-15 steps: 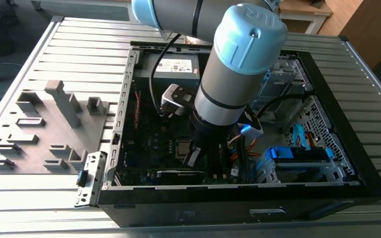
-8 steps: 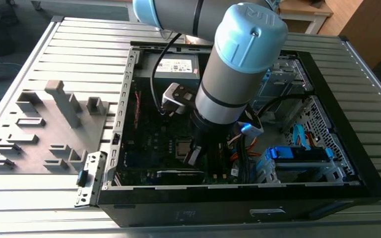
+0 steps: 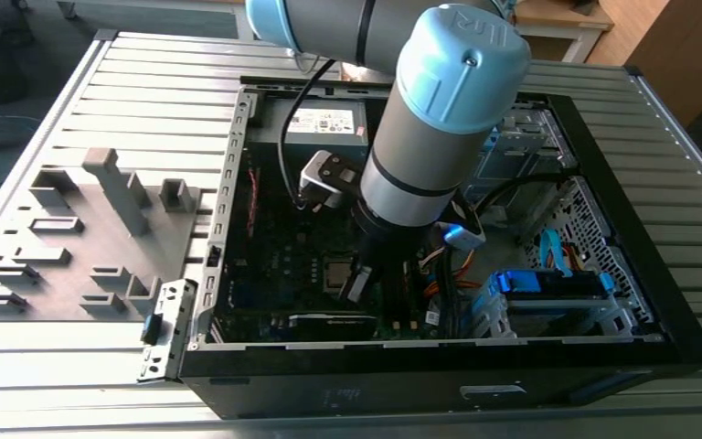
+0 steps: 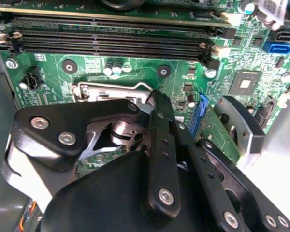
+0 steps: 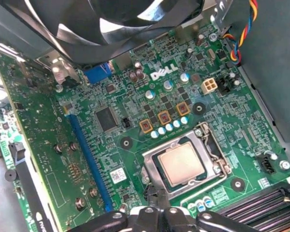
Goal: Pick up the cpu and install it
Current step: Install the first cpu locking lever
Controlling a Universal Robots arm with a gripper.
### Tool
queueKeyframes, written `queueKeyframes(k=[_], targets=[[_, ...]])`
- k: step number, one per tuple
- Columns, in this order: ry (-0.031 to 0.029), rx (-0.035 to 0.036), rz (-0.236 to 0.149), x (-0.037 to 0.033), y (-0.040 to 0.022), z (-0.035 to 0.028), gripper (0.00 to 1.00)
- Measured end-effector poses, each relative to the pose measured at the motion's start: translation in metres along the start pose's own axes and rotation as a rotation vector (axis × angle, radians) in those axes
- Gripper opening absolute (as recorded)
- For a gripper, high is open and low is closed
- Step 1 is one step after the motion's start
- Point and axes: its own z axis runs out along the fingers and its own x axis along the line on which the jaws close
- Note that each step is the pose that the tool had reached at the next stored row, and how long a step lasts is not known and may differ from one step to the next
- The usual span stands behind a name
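Note:
The cpu [image 5: 182,164] is a small square chip with a silver-grey top, lying flat in its socket on the green motherboard [image 5: 135,145], with a metal frame around it. In the exterior view the cpu [image 3: 339,272] shows low in the open computer case [image 3: 643,302], right beside my gripper [image 3: 355,285]. My gripper [image 5: 154,213] hangs just above the board at the socket's edge, its black fingers drawn together with nothing between them. In the second wrist view the gripper's dark linkage [image 4: 159,145] covers most of the socket.
A large black fan [image 5: 116,19] overhangs the board. Black memory slots [image 4: 111,41] run alongside the socket, and an upright green card [image 5: 43,145] stands near it. Cables [image 3: 455,265] and blue drive parts [image 3: 547,283] crowd the case's right side. A grey fixture block [image 3: 83,229] lies outside the case.

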Motion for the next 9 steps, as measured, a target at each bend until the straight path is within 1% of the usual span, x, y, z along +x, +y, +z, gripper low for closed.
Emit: queueKeyframes(k=[5,9], targets=[[0.0002,-0.0001,0.0,0.0003,0.0,-0.0002,0.11],[-0.0007,-0.0005,0.0,0.0028,-0.0012,-0.0001,0.11]])
